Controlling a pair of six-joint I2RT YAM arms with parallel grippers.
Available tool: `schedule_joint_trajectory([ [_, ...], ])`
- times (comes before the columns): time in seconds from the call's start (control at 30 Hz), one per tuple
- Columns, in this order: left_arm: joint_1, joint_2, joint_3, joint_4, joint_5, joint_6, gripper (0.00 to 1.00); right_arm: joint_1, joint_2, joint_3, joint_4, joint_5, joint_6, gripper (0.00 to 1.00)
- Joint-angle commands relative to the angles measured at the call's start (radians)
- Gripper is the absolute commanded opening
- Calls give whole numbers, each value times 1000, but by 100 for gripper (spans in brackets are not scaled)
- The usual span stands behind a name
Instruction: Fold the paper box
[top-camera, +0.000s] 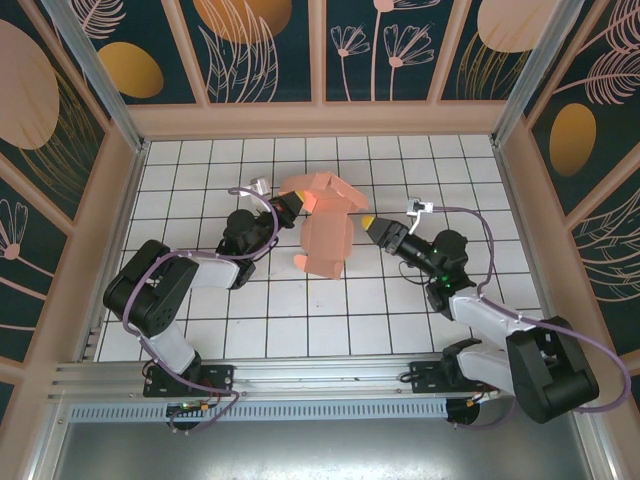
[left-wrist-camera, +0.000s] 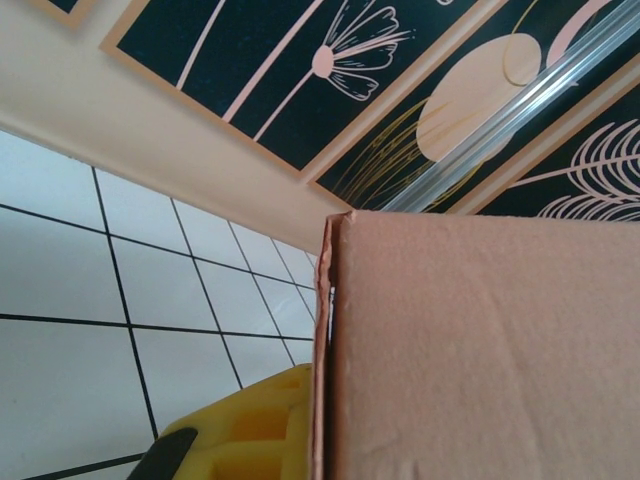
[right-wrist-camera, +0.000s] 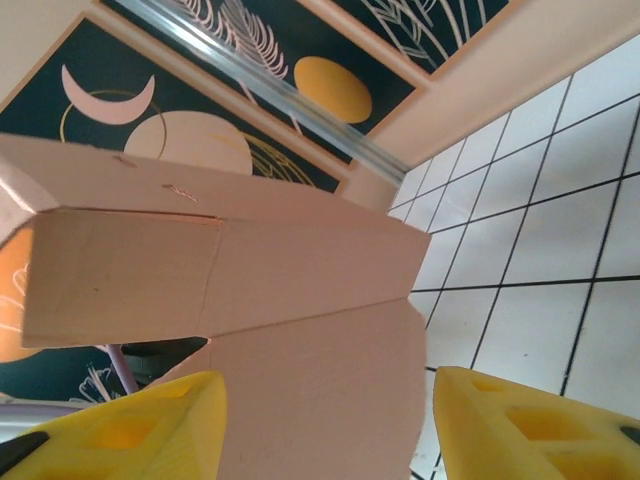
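Note:
The salmon-pink paper box (top-camera: 325, 240) stands partly folded in the middle of the tiled floor, its upper flaps (top-camera: 322, 190) spread toward the back. My left gripper (top-camera: 292, 205) is shut on the box's upper left edge. In the left wrist view one yellow finger (left-wrist-camera: 245, 430) presses against a thin cardboard edge (left-wrist-camera: 322, 380), and the other finger is hidden behind the panel (left-wrist-camera: 480, 350). My right gripper (top-camera: 368, 220) is at the box's right side, open. In the right wrist view its yellow fingers (right-wrist-camera: 130, 430) stand on either side of a pink flap (right-wrist-camera: 320, 390), with a gap on the right.
White tiled floor (top-camera: 300, 320) is ringed by a low beige wall (top-camera: 320, 118) and patterned dark panels. An aluminium rail (top-camera: 250, 375) runs along the near edge by the arm bases. Free tiles lie in front of and behind the box.

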Motion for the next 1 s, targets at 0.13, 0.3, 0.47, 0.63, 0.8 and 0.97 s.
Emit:
schedule_joint_trajectory([
  [0.13,7,1,17,75,30,-22,0,74,46,91,79,-12,-5,57],
  [0.3,6,0,12,78,29,-14,0,84,61,97,125,3,33,57],
  [0.47,7,31,13,81,34,-11,0,83,90,122,125,6,46,56],
  [0.63,6,33,14,84,29,-17,0,67,92,89,207,17,86,56],
  [0.8,6,38,19,71,34,-10,0,26,89,45,258,34,143,56],
  [0.97,6,42,22,69,37,-9,0,35,119,79,249,1,145,55],
])
